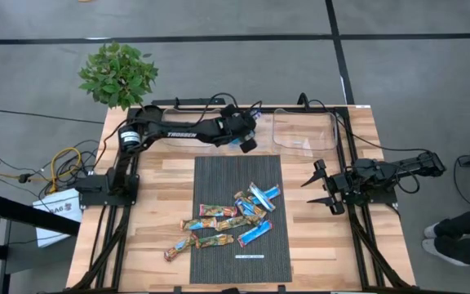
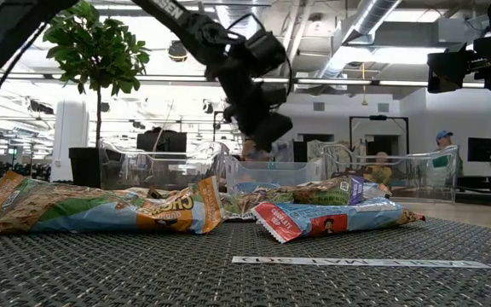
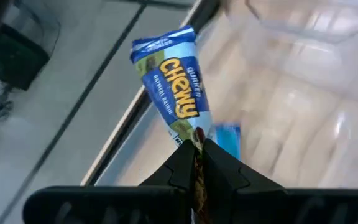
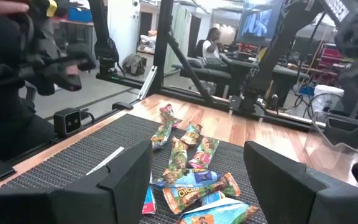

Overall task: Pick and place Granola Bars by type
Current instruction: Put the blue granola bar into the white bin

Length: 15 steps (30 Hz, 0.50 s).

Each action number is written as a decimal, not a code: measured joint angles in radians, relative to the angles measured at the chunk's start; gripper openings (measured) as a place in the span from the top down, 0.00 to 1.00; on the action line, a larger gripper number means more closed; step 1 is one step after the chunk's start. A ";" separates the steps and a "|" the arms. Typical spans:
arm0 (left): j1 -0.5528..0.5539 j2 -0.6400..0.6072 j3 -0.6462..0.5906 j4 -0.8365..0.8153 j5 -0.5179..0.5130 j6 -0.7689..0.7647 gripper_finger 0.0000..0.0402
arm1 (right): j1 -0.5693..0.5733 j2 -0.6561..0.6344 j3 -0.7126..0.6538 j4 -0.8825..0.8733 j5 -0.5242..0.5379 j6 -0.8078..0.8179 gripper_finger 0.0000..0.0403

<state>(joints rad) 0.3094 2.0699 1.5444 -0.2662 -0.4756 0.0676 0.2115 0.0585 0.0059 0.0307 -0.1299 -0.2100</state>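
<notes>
Sorting barely begun. Left gripper (image 3: pixel 199 148), upper centre of the high view, fingers clamped on one blue foil-wrapped granola bar (image 3: pixel 169 81) beside the clear plastic bin (image 1: pixel 304 131). Right gripper (image 1: pixel 323 189), fingers spread wide and empty, waits centre right. Remaining foil-wrapped granola bars (image 1: pixel 223 224) lie heaped on the dark ribbed mat (image 1: pixel 219 175).

Glossy foil Granola Bars (image 1: pixel 231 222), ribbed matt mat (image 1: pixel 219 180), seemingly varnished wood table (image 1: pixel 166 188).

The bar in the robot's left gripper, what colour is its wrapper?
Bright blue with yellow lettering, clearest in the left wrist view: bar, left gripper.
</notes>
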 joint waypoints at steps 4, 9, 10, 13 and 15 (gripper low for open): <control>0.010 0.007 -0.003 -0.036 0.026 -0.015 0.96 | 0.000 0.000 0.000 -0.001 0.001 0.000 0.38; 0.009 0.010 -0.003 -0.067 0.042 -0.014 0.96 | 0.000 0.000 0.000 0.000 0.001 0.000 0.38; 0.009 0.010 -0.003 -0.072 0.050 -0.014 0.96 | 0.000 0.000 0.000 0.000 0.001 0.000 0.38; 0.010 0.010 -0.003 -0.089 0.060 -0.014 0.96 | 0.000 0.000 0.000 0.000 0.001 0.000 0.38; 0.010 0.010 -0.003 -0.094 0.061 -0.014 0.96 | 0.000 0.000 0.000 0.000 0.001 0.000 0.38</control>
<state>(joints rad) 0.3191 2.0800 1.5417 -0.3607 -0.4149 0.0540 0.2111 0.0589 0.0059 0.0306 -0.1294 -0.2096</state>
